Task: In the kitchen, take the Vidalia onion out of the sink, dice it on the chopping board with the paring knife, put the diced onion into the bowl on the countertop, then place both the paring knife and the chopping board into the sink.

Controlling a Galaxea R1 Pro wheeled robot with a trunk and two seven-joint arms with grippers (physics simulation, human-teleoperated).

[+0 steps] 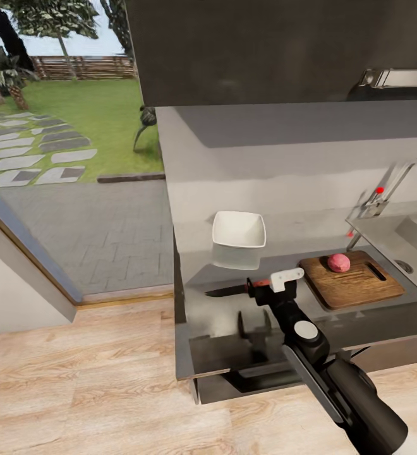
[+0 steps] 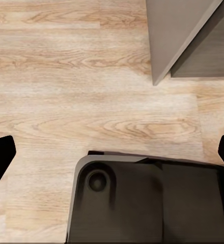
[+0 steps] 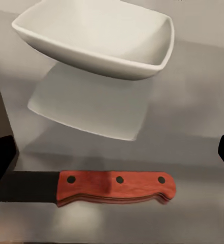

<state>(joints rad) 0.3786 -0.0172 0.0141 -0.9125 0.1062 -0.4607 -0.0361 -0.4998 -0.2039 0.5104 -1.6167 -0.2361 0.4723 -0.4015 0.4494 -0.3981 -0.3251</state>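
Glossy grey steel countertop (image 1: 234,297): right gripper (image 1: 268,292) spread wide above the red-handled paring knife (image 3: 112,187), white squarish bowl (image 1: 238,229) just beyond.

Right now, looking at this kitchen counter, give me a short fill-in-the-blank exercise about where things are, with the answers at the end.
1. The onion sits on the ____.
2. The knife lies on the countertop with its ____ handle between the open fingers of the right gripper.
3. Just behind the knife stands a white ____.
4. The left gripper hangs over the wooden ____.

Missing words: chopping board; red-orange; bowl; floor
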